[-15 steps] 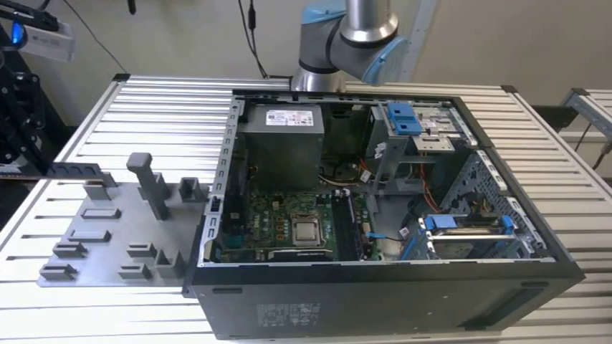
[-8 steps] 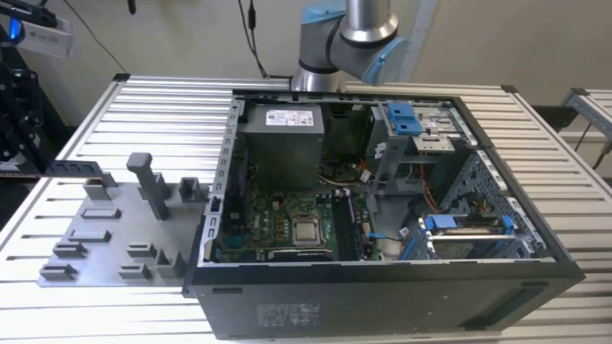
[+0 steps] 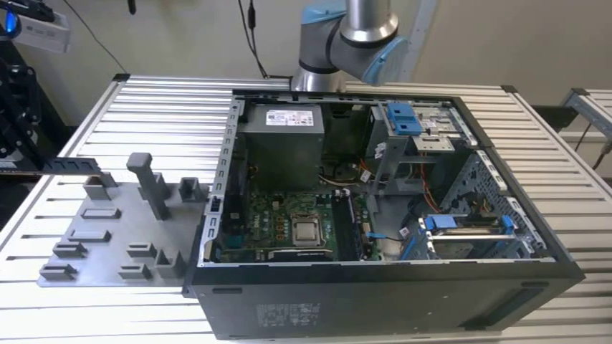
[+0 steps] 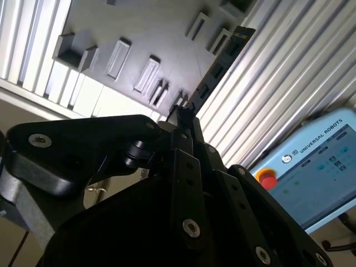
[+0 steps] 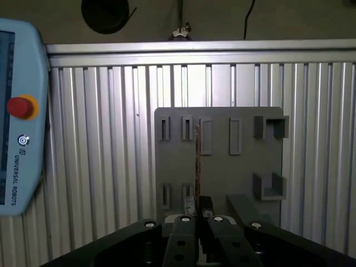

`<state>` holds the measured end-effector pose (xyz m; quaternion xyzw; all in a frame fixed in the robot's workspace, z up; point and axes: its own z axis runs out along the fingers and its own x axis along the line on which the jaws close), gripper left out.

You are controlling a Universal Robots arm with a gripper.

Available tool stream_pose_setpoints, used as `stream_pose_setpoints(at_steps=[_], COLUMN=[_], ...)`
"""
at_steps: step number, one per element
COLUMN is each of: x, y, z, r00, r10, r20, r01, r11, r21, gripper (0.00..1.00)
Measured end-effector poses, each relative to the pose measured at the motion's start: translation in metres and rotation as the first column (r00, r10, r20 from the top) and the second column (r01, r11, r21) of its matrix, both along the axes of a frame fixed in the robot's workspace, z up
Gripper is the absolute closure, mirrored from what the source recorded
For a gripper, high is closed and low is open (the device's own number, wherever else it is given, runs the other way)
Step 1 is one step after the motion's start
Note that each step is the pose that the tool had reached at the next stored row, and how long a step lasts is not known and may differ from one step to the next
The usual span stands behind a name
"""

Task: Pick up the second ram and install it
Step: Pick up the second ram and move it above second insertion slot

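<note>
On the exterior view's left, the black gripper [image 3: 27, 166] is closed on the second ram [image 3: 72, 166], a thin, long and flat dark memory stick, and holds it near its middle. The stick lies level in the air over the far corner of the flat grey plastic tray [image 3: 100, 258], which carries small blocks, posts and slots. From here it seems lifted free of the blocks, though one short block stands just under one end of it. In the first wrist view the stick is seen from its edge, as a narrow line going out from between the two fingers [image 5: 188, 210], which press on it from both sides, and it crosses the tray below. The tray rests on a ribbed aluminium table [image 3: 163, 115], just beside a black computer case [image 3: 383, 301] that lies open on its side, with a green motherboard [image 3: 277, 215] inside. The ram is well apart from this board. A light-blue control tablet with a red button [image 5: 22, 167] lies on the table near the tray. The silver and light-blue robot arm [image 3: 349, 36] rises behind the case
</note>
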<state>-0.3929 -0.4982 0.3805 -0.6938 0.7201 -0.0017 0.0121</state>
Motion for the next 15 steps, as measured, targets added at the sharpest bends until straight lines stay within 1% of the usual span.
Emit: stream_pose_setpoints(at_steps=[15], x=[0.0], y=[0.0], z=[0.017], r00=[1.0], r10=[0.0], r20=[0.0001], r01=[0.0], r11=[1.0], r21=[0.0], gripper=[0.86])
